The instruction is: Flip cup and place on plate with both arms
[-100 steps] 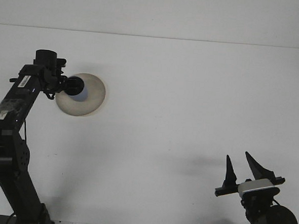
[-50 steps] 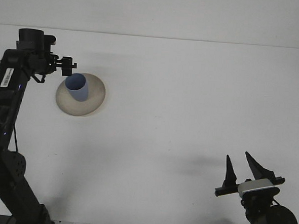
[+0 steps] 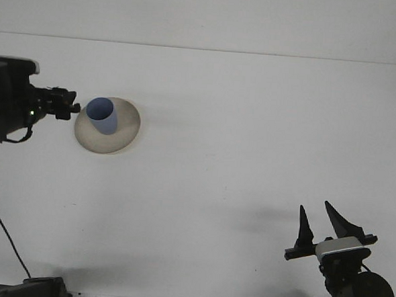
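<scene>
A blue cup [image 3: 102, 116] stands mouth up on the beige plate [image 3: 121, 136] at the left of the white table. My left gripper [image 3: 70, 106] hovers just left of the plate's rim, a little apart from the cup, open and holding nothing. At the lower right, my right gripper [image 3: 318, 222] points up and away from me, open and empty, far from the plate.
The white table [image 3: 239, 137] ends at a far edge against a pale wall. The left arm's base [image 3: 38, 288] sits at the bottom left corner and the right arm's body [image 3: 357, 293] at the bottom right.
Two seconds ago my left gripper was over the plate, around the cup. It has since drawn back to the left, leaving the cup standing on the plate. The right arm has not moved.
</scene>
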You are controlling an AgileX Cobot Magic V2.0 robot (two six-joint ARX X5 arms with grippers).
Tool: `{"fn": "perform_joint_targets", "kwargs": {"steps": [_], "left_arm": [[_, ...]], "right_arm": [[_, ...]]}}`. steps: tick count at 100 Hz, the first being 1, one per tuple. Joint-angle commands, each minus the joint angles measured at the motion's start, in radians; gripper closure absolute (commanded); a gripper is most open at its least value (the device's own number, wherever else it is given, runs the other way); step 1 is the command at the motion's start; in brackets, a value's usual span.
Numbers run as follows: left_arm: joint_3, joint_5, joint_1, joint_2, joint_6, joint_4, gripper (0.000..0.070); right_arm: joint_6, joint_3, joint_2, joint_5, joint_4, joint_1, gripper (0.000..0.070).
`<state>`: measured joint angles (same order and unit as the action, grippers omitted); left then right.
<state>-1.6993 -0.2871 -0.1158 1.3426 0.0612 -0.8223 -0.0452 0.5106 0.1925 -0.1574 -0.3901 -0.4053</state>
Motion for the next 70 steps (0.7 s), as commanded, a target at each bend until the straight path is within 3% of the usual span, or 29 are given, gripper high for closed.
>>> {"fn": "perform_joint_targets", "kwargs": {"steps": [1, 8, 17, 30, 50, 70], "left_arm": [[0.146, -0.002, -0.003, -0.072, -0.001, 0.085, 0.058], [0.336, -0.002, -0.003, -0.19, -0.001, 0.216, 0.0697], [0.576, -0.001, -0.003, -0.346, -0.002, 0.401, 0.0688], [0.877, 0.002, -0.002, -0.551, -0.002, 0.65, 0.0688], [1.149, 0.003, -0.002, -0.787, -0.006, 0.871, 0.0688], [1.181, 0.044, -0.002, -0.863, -0.04, 0.874, 0.0689]], "right_arm": [[0.019, 0.009, 0.005, 0.0, 0.014, -0.004, 0.0354], [0.019, 0.009, 0.005, -0.001, 0.016, -0.004, 0.0354], [0.019, 0.009, 0.005, -0.001, 0.019, -0.003, 0.0383], [0.021, 0.009, 0.005, 0.0, 0.022, -0.003, 0.07], [0.046, 0.009, 0.005, 0.0, 0.026, -0.004, 0.07], [0.045, 0.009, 0.005, -0.005, 0.031, -0.003, 0.07]]}}
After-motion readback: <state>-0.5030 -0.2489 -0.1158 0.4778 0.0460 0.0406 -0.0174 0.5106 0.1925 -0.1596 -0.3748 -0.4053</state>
